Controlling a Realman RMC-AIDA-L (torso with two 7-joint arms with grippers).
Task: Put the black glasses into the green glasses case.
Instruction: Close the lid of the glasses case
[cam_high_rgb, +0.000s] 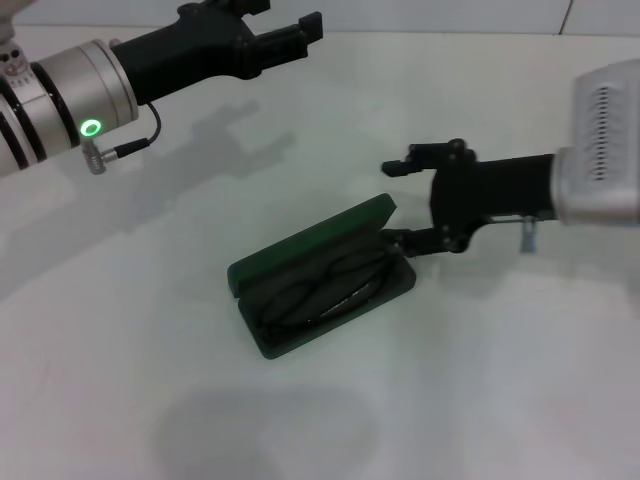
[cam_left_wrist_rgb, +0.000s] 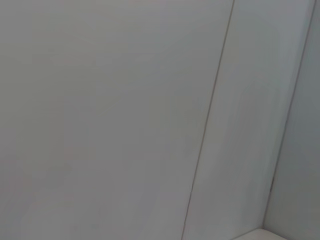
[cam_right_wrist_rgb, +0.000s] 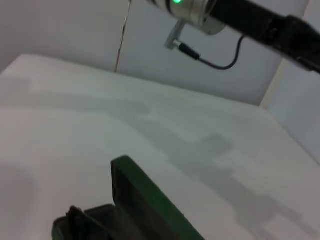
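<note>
The green glasses case (cam_high_rgb: 312, 240) lies open in the middle of the white table, its lid tilted up on the far side. The black glasses (cam_high_rgb: 325, 288) rest inside its dark tray, thin arms folded. My right gripper (cam_high_rgb: 394, 203) hovers just right of the case, open, one finger high near the lid's corner and the other low beside the tray's right end, holding nothing. In the right wrist view the case's lid (cam_right_wrist_rgb: 150, 200) and a tray corner show. My left gripper (cam_high_rgb: 285, 22) is raised at the back, just left of the middle, well away from the case.
The white table (cam_high_rgb: 500, 380) stretches around the case. A pale wall with a seam (cam_left_wrist_rgb: 210, 120) fills the left wrist view. My left arm with its green light (cam_right_wrist_rgb: 176, 2) crosses above the table in the right wrist view.
</note>
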